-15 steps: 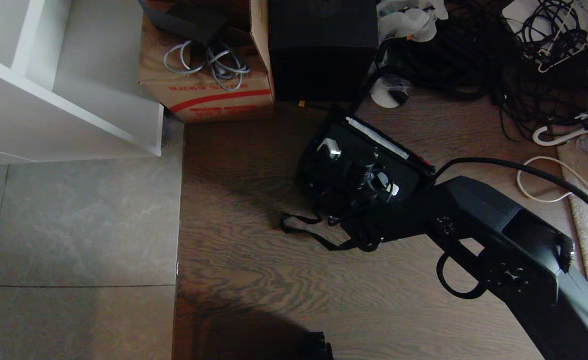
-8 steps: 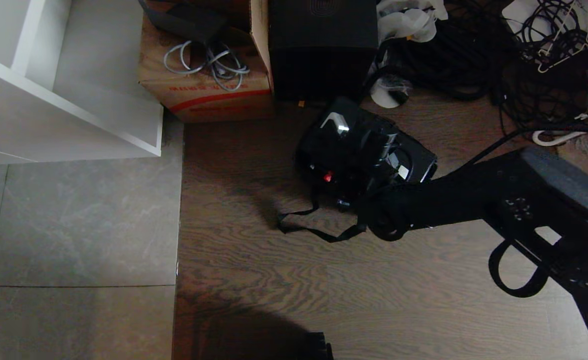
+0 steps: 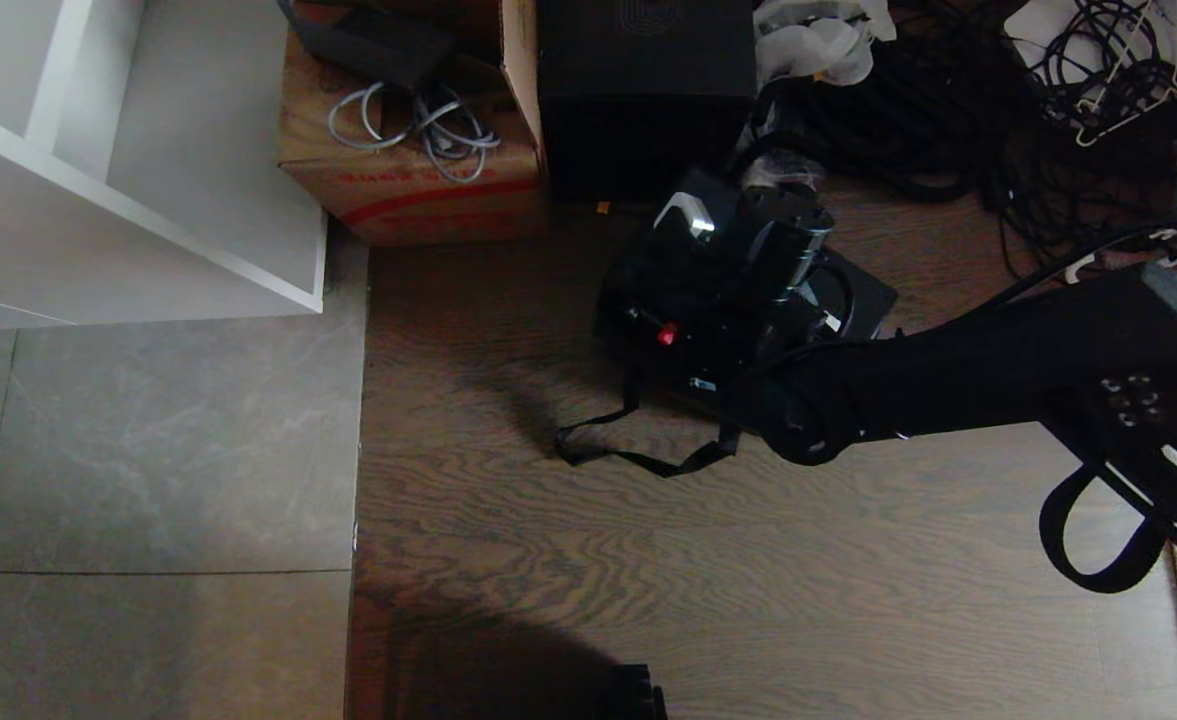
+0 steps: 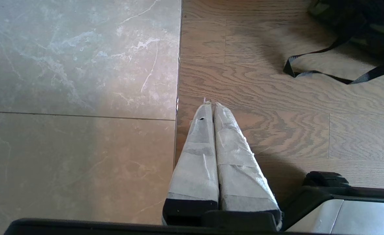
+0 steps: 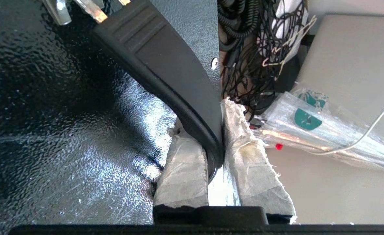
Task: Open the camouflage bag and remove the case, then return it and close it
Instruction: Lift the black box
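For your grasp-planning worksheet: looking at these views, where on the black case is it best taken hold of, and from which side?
Grip the case by its top handle, coming from above. The handle arches clear of the textured lid, leaving room for a finger on either side. The right gripper shows this: its fingers are pinched across the handle's bar.

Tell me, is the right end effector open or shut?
Shut: the right end effector clamps its pads on the rigid black case's black plastic handle.
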Controlling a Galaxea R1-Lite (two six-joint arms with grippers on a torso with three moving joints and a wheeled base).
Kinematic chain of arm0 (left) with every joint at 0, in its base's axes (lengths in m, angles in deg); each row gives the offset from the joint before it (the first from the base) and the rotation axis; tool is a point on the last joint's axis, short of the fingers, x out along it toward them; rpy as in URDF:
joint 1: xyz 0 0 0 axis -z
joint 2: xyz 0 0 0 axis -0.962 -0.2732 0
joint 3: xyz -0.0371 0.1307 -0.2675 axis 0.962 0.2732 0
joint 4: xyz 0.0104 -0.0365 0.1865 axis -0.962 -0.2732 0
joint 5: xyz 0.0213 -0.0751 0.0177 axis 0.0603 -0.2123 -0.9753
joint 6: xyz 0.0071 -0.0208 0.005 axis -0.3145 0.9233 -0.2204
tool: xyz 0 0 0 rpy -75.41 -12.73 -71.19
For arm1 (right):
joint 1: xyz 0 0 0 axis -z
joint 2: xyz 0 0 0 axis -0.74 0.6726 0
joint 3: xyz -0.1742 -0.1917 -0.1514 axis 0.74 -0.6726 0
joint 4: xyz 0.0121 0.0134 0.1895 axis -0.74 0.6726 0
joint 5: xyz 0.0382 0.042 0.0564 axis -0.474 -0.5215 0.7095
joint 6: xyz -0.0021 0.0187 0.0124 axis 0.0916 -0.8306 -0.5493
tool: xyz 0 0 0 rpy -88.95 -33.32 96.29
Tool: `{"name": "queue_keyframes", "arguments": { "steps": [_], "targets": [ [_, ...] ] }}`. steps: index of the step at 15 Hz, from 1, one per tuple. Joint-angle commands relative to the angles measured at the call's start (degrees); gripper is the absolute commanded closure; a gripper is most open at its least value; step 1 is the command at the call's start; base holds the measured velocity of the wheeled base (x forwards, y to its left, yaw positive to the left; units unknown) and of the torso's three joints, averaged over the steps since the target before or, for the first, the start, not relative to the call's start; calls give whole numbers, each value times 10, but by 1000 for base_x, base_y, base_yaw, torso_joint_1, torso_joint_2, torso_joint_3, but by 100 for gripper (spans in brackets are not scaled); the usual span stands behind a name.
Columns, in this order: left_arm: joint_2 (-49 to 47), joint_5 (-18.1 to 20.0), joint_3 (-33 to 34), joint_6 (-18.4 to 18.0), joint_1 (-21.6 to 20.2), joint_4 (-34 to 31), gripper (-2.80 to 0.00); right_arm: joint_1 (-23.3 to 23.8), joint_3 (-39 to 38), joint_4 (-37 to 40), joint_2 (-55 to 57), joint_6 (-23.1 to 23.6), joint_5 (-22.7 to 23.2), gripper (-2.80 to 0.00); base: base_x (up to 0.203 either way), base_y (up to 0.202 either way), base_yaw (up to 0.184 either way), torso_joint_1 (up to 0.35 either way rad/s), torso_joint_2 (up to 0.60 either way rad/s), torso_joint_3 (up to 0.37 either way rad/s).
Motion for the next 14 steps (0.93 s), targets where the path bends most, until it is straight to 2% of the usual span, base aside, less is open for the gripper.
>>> {"name": "queue_keyframes", "arguments": {
  "steps": [1, 14],
  "targets": [
    [0, 0, 0, 0, 0, 0, 0, -1, -3, -3, -28, 6, -4, 0, 0, 0, 0, 0, 0, 0],
    [0, 0, 0, 0, 0, 0, 0, -20, -56, 51, -139, 11, -4, 0, 0, 0, 0, 0, 0, 0]
  ]
}}
